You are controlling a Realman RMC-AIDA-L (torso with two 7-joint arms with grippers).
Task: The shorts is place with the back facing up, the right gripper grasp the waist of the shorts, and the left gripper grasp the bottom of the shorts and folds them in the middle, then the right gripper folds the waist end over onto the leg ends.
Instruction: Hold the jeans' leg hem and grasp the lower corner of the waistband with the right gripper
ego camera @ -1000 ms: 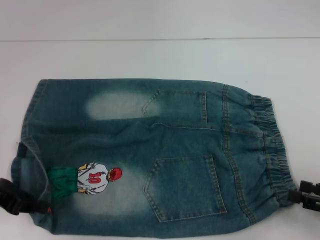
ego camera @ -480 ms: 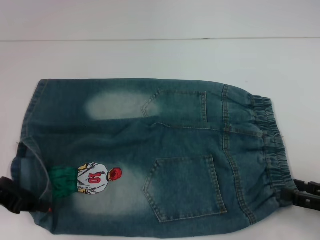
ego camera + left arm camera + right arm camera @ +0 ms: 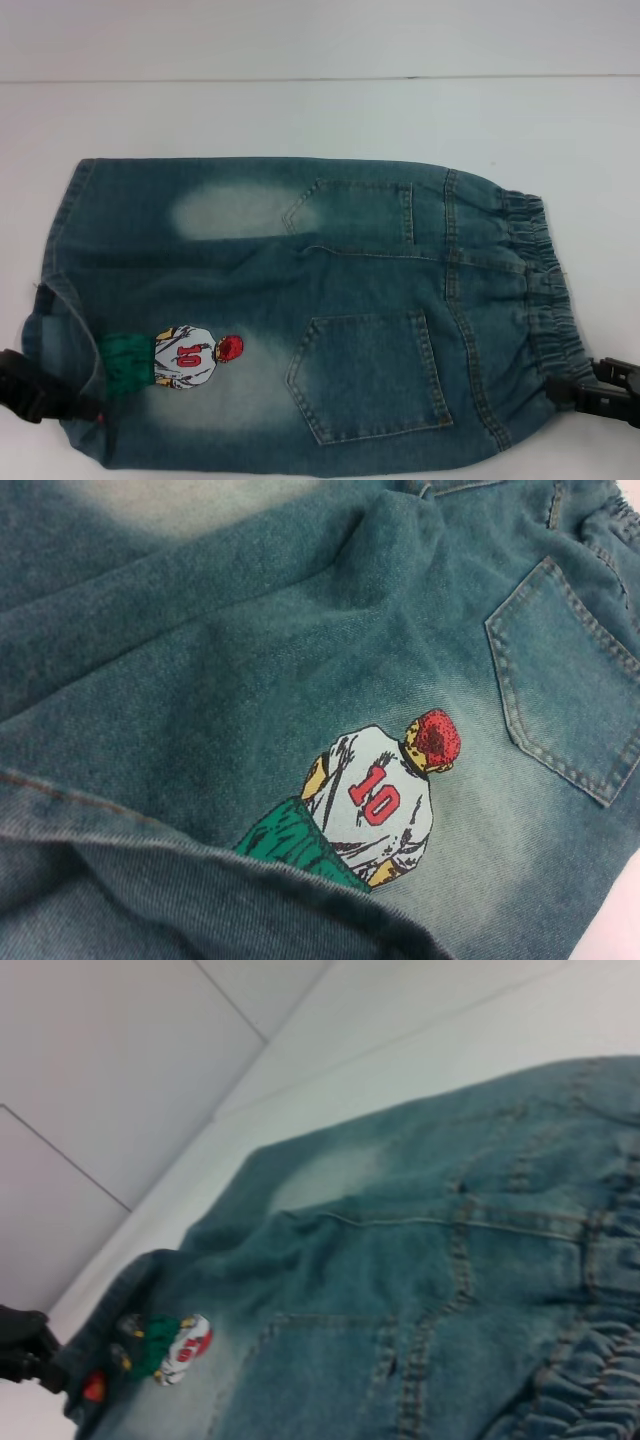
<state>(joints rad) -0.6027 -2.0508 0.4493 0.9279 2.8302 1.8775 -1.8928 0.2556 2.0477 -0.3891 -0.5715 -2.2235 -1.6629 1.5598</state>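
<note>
The shorts [image 3: 300, 300] lie flat on the white table with the back up, both patch pockets and the cartoon player print [image 3: 195, 357] showing. The leg hems point to my left and the gathered waist [image 3: 540, 290] to my right. My left gripper [image 3: 40, 395] is shut on the near corner of the bottom hem, which curls up over it. It also shows far off in the right wrist view as the left gripper [image 3: 25, 1345]. My right gripper [image 3: 585, 392] touches the near corner of the waistband. The left wrist view shows the print [image 3: 385, 800] and a raised hem fold close up.
The white table [image 3: 320, 110] stretches bare behind the shorts up to a pale wall. The near edge of the shorts runs almost to the bottom of the head view.
My right gripper has moved left, from just off the waistband to touching its near corner. The left gripper and the shorts have barely moved.
</note>
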